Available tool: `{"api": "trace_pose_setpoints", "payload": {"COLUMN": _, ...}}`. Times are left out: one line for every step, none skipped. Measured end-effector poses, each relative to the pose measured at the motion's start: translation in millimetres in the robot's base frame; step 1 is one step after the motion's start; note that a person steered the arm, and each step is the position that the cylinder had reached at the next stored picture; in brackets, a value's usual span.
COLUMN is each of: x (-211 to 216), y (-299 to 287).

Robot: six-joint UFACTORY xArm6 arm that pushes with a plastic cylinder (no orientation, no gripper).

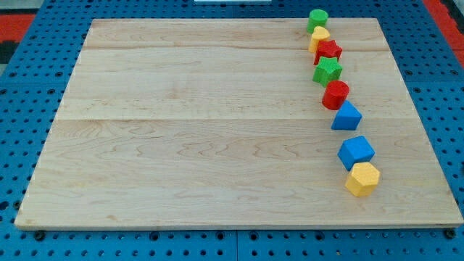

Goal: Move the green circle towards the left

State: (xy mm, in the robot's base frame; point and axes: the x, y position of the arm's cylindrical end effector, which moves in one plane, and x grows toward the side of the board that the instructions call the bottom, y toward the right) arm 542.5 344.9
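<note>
The green circle (pixel 317 19) stands at the top right of the wooden board (pixel 188 123), at the head of a line of blocks. Just below it and touching is a yellow block (pixel 318 37), then a red star (pixel 328 51), a green star (pixel 328 70) and a red circle (pixel 336 94). Further down are a blue triangle (pixel 346 116), a blue cube (pixel 356 151) and a yellow hexagon (pixel 362 178). My tip does not show in this view, so its place relative to the blocks cannot be told.
The board lies on a blue perforated surface (pixel 22 109) that shows on all sides. All the blocks run in one column down the view's right side of the board.
</note>
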Motion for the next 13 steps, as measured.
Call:
{"api": "trace_pose_setpoints", "payload": {"x": -79, "y": 1}}
{"api": "trace_pose_setpoints", "payload": {"x": -193, "y": 1}}
{"api": "trace_pose_setpoints", "payload": {"x": -305, "y": 0}}
{"api": "trace_pose_setpoints", "payload": {"x": -351, "y": -6}}
{"api": "trace_pose_setpoints", "payload": {"x": -352, "y": -14}}
{"api": "trace_pose_setpoints", "payload": {"x": -351, "y": -31}}
{"api": "trace_pose_setpoints", "payload": {"x": -351, "y": -190}}
{"api": "trace_pose_setpoints", "payload": {"x": -350, "y": -260}}
{"api": "trace_pose_setpoints", "payload": {"x": -348, "y": -318}}
{"api": "trace_pose_setpoints", "payload": {"x": -350, "y": -329}}
{"api": "trace_pose_setpoints", "payload": {"x": -350, "y": -373}}
{"api": "trace_pose_setpoints", "payload": {"x": -350, "y": -434}}
{"api": "trace_pose_setpoints", "payload": {"x": -351, "y": -512}}
